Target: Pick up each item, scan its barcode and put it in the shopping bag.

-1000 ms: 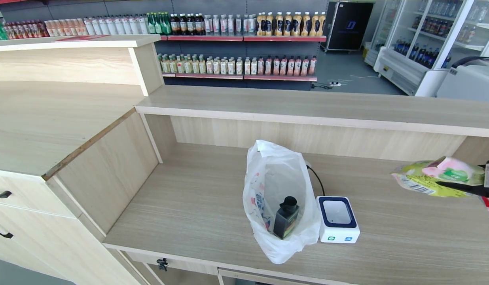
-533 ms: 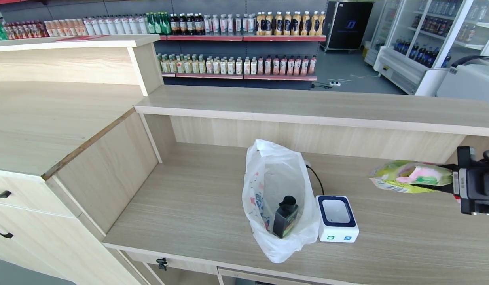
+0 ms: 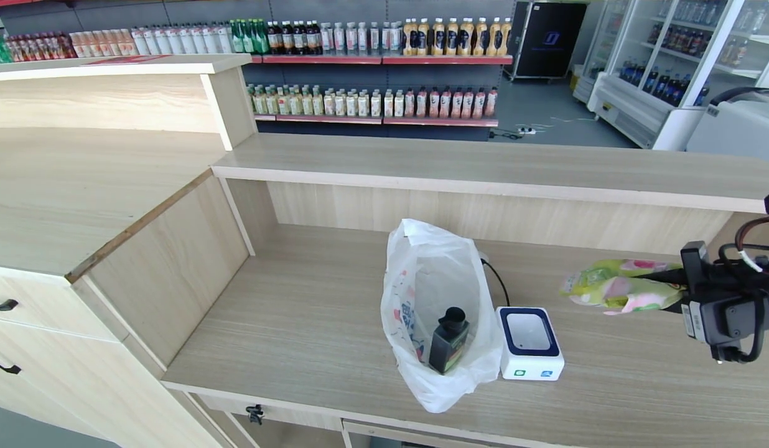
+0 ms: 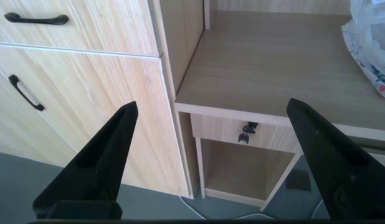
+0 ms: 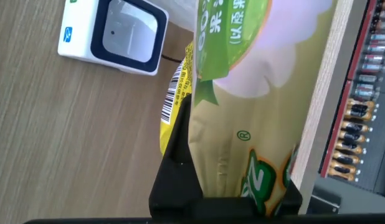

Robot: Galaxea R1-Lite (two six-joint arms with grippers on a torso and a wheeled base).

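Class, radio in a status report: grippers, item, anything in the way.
Right gripper shut on snack pouch, above counter right of scanner. Left gripper open, raised near the counter's front edge. Nothing between pouch and scanner; bottle in shopping bag.

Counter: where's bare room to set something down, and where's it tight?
Biggest bare patch: the counter between the left side panel and the bag. Also bare: right of the scanner, below the pouch held by the right gripper. Tight: bag and scanner sit side by side at centre front, with the scanner's cable running behind them.
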